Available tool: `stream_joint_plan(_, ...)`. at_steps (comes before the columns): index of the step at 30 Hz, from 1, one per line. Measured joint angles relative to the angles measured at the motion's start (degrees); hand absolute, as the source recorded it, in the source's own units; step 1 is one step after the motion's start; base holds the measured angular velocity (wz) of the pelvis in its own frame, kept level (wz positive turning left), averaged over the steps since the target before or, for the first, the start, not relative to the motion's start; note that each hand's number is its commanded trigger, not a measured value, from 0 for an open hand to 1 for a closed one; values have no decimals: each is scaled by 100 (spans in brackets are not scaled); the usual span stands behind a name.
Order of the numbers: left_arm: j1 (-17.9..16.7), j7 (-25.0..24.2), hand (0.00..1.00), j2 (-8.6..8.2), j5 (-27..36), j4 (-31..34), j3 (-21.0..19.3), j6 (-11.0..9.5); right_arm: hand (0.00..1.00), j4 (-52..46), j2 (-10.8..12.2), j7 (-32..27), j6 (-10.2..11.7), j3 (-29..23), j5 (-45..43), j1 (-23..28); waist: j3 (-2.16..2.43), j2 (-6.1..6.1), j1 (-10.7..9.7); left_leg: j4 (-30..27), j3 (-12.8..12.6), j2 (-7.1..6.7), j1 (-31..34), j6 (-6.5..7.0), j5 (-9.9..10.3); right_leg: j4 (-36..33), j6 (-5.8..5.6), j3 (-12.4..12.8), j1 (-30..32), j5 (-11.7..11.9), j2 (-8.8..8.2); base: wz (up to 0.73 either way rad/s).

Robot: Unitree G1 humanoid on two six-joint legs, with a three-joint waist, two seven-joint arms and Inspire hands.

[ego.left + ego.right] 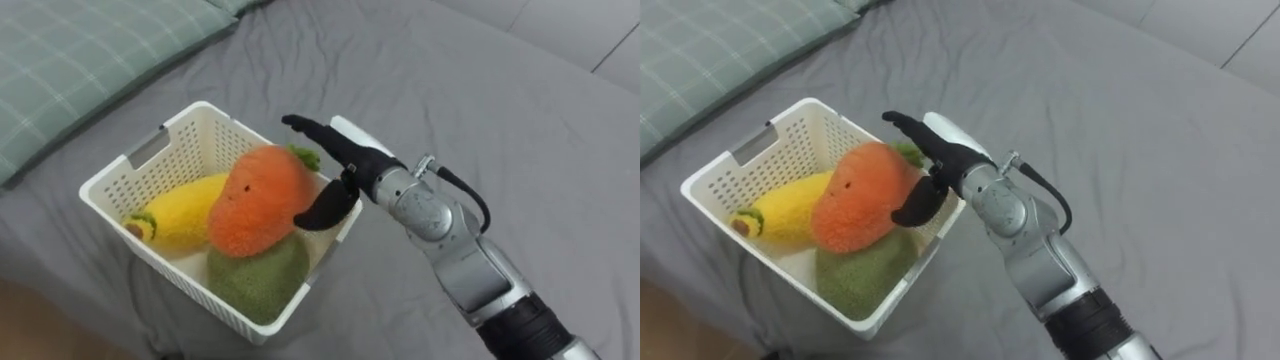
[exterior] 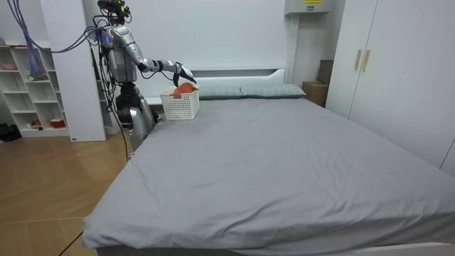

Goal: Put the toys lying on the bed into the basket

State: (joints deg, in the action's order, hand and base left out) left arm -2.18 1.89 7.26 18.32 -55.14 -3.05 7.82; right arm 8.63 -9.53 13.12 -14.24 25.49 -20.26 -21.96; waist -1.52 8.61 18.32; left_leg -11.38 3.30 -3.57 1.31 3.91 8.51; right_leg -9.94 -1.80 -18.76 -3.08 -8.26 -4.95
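Left eye view: a white perforated plastic basket (image 1: 120,185) sits on the wrinkled grey bed sheet (image 1: 500,120). It holds three fuzzy plush toys: a rounded orange toy (image 1: 260,200) on top, a yellow toy (image 1: 190,210) and a green toy (image 1: 260,280). Just beside the orange toy, the right hand (image 1: 347,163) hovers, fingers straight, thumb spread apart.

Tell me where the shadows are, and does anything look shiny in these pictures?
Left eye view: the silver arm behind the right robot hand gleams with pale highlights, a soft shadow lies on the grey bed beneath it, and the basket is dim inside under the orange toy. Room view: the light is even, with a faint sheen on the wooden floor.
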Motion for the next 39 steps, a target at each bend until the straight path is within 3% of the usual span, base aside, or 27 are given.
stream_joint_plan(5,-71,-9,0,11,-3,1,-2,-77,0,-6,-35,-38,101,-372,10,192,25,-57,-214,18,-21,3,-15,4,3,3,-1,18,5,0,1,-2)
stream_joint_plan(10,-241,-25,0,-12,-46,0,-14,-85,0,-22,-38,-164,170,-663,156,324,76,-140,-243,109,-155,25,-115,6,5,2,-2,121,-11,-1,6,-12)
stream_joint_plan(15,-286,-24,0,-19,-102,-2,-8,-122,0,-231,-34,-256,221,-872,411,499,62,-169,-408,123,-178,29,-154,8,6,3,-2,143,-24,-1,9,-2)
stream_joint_plan(20,-414,-8,0,-46,-95,-3,-21,-213,0,-603,-26,-556,500,-1187,741,618,58,-267,-609,128,-181,27,-173,11,8,15,-4,162,-47,0,14,0)
stream_joint_plan(22,-491,28,0,-108,-96,-3,-25,-314,0,-965,-11,-855,674,-1349,859,941,68,-344,-628,170,-239,40,-238,16,11,21,-7,200,-74,2,17,-11)
stream_joint_plan(25,-661,96,0,-139,-91,-5,-43,-410,0,-1169,9,-970,869,-1440,1160,1256,77,-415,-821,211,-290,54,-287,17,15,21,-10,273,-101,4,34,-11)
stream_joint_plan(30,-813,109,0,-150,-101,-2,-482,-567,0,-1165,-95,-1321,1140,-2231,1650,1747,87,-430,-1076,206,-369,78,-303,12,33,19,-7,331,-92,6,48,-6)
stream_joint_plan(32,-883,120,0,-158,-101,-21,-533,-586,0,-1131,-189,-1452,1182,-2483,1665,1940,106,-465,-1158,215,-438,85,-333,17,43,16,-7,404,-90,7,55,-20)
stream_joint_plan(35,-1122,176,0,-170,-99,-22,-575,-615,0,-916,-195,-1639,1340,-2866,2085,2308,149,-531,-1452,265,-508,97,-398,19,50,13,-7,455,-107,6,66,-12)
stream_joint_plan(39,-1165,208,0,-170,-115,-106,-622,-650,0,-630,-203,-1891,1362,-3240,2390,2584,147,-558,-1622,267,-586,116,-402,10,61,13,0,579,-75,11,91,-11)
